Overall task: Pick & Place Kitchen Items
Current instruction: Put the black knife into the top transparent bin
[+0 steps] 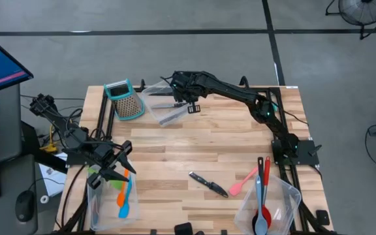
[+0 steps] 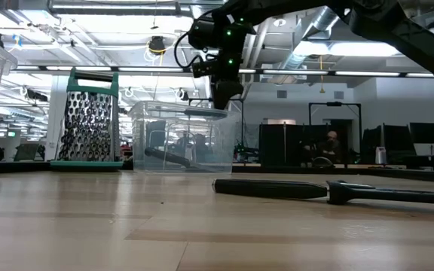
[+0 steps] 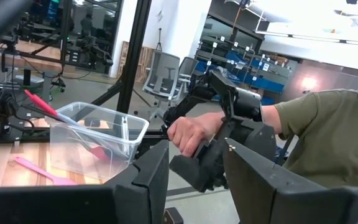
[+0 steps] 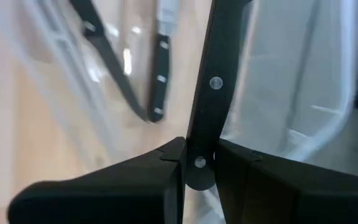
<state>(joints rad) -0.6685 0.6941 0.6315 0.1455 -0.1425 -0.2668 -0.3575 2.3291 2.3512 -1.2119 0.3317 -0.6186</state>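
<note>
My left gripper (image 1: 119,168) hangs part open and empty over the clear plastic tub at the table's near left (image 1: 96,205), holding blue and orange silicone spatulas (image 1: 124,199). A black-handled knife (image 1: 209,184) lies mid-table. My right gripper (image 4: 199,163) is clamped on a second black-handled knife with rivets (image 4: 211,81), above the clear far tub (image 1: 165,104) beside the metal box grater (image 1: 125,99). Best, I judge: lower blade-first inside the rim, clear of the utensils already there, then release.
</note>
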